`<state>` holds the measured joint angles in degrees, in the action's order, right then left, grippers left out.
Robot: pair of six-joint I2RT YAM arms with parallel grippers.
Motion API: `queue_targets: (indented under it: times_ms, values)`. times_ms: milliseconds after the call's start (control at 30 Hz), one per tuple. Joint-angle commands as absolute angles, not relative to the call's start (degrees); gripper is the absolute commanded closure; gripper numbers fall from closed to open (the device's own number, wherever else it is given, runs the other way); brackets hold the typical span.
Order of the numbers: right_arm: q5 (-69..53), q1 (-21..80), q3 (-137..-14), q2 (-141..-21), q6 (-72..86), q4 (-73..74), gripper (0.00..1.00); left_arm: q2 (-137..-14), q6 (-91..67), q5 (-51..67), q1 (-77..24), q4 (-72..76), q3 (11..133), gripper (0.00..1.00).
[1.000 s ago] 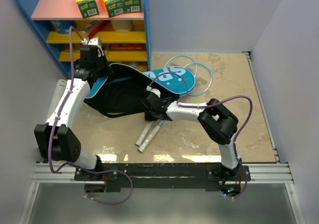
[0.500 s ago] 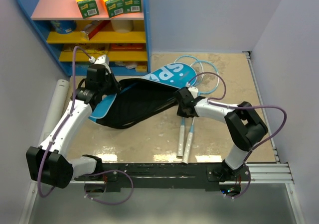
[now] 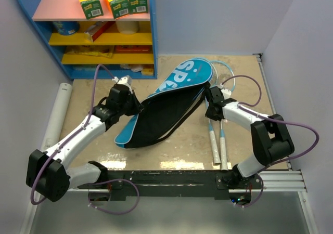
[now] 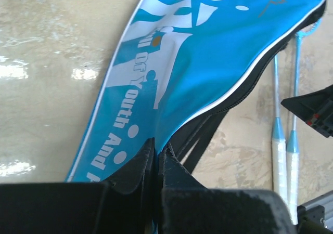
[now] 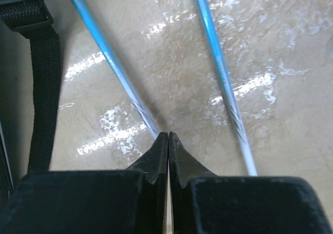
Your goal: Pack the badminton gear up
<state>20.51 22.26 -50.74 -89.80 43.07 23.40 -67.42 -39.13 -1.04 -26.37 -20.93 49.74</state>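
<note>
Top external view: the blue bag [image 3: 174, 91] lies slantwise over the middle of the table [image 3: 250, 135], narrow end toward the near left, lettered broad end toward the far edge
Left gripper [image 3: 136, 107]: clamped on the bag's long left rim; the left wrist view shows blue cloth drawn in between the fingertips
Right gripper [image 3: 210, 102]: jaws together, tips down on one shaft of the rackets [image 3: 218, 143]; nipped or only pressed, I cannot tell
Just changed: a second ago the bag gaped, black lining up, nearer the left edge, and the handles pointed near-left; now the bag has slid toward the centre and still gapes, and the rackets have swung round so their handles point at the near edge, right of centre
Rackets now: side by side, just beside the bag's right rim, heads near the far edge, partly behind the broad end; inside the mouth or not, unclear
Meaning for the task: my reading is that the heads now sit by the broad end, so feeding them in looks nearer, but nothing is packed yet
Shuttlecocks: none visible in any view
Edges: a shelf [image 3: 104, 41] crowds the far-left corner; a white tube [image 3: 58, 114] lies along the left edge; walls stand close at the far and right edges
Open room: bare table toward the right edge and along the near edge; a black strap [image 5: 40, 83] trails beside the shaft and could snag
</note>
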Motion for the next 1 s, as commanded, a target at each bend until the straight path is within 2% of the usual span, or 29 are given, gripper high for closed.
queue_targets:
  times_ms: [0, 67, 100, 133, 233, 533, 733, 967]
  values:
    - [21.8, 21.09, -50.97, -86.93, 40.44, 25.05, 1.0, -67.76, -42.63, 0.95, -28.12, -16.35, 51.85, 1.0]
    - [19.96, 21.01, -51.42, -85.44, 38.51, 24.7, 0.96, -66.46, -42.71, 1.49, -28.21, -16.17, 51.68, 1.0]
    - [19.69, 21.09, -51.42, -84.65, 37.97, 24.52, 0.89, -65.84, -42.71, 1.76, -28.3, -15.39, 51.16, 1.0]
    - [19.6, 21.01, -51.5, -84.03, 37.45, 24.35, 0.72, -65.22, -42.71, 2.11, -28.21, -15.12, 50.37, 1.0]
    - [20.39, 21.01, -52.99, -83.41, 35.86, 24.43, 0.55, -64.34, -42.71, 3.24, -28.21, -14.59, 49.66, 1.0]
    - [17.41, 21.09, -55.37, -91.04, 33.49, 21.71, 0.54, -64.78, -42.19, 5.01, -28.21, -12.92, 48.95, 1.0]
    - [17.49, 21.01, -57.3, -96.85, 32.87, 19.86, 0.57, -64.6, -41.57, 5.27, -28.12, -13.45, 50.01, 1.0]
    - [21.43, 20.92, -58.09, -92.83, 32.87, 21.62, 0.55, -64.6, -40.43, 4.75, -28.12, -13.8, 49.92, 1.0]
